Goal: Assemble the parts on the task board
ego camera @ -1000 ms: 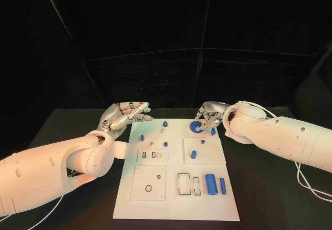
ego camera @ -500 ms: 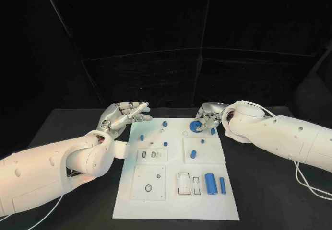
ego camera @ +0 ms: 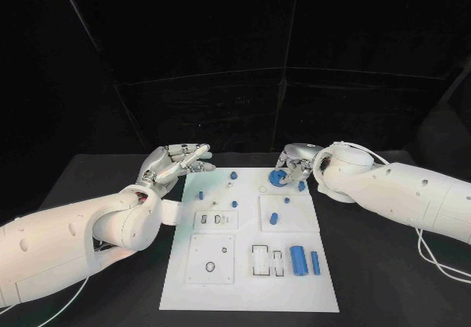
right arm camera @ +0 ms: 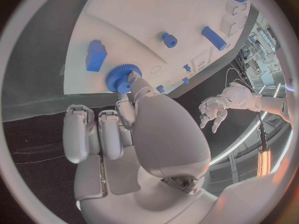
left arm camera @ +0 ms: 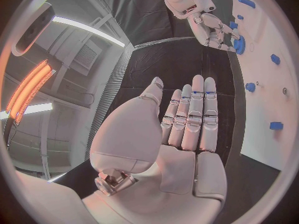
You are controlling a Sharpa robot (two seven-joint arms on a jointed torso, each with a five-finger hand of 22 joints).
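The white task board (ego camera: 246, 286) lies in the middle of the table. A blue gear (ego camera: 278, 178) sits at its far right edge. My right hand (ego camera: 299, 162) reaches down on it and pinches it between thumb and a fingertip (right arm camera: 131, 77), other fingers curled in. The right wrist view has the gear (right arm camera: 121, 77) flat on the board beside a blue block (right arm camera: 95, 55). My left hand (ego camera: 177, 163) hovers open, fingers spread, off the board's far left corner, holding nothing. From the left wrist, the right hand (left arm camera: 215, 27) is seen on the gear (left arm camera: 239, 45).
Small blue pegs (ego camera: 233, 176) (ego camera: 201, 195) (ego camera: 273, 219) stand across the far half of the board. Two blue cylinders (ego camera: 298, 261) (ego camera: 316, 263) lie near the front right, beside rectangular slots (ego camera: 261, 261). Black table (ego camera: 382, 272) surrounds the board.
My right hand and the gear have stayed about where they were on the board. The left hand has stayed about where it was.
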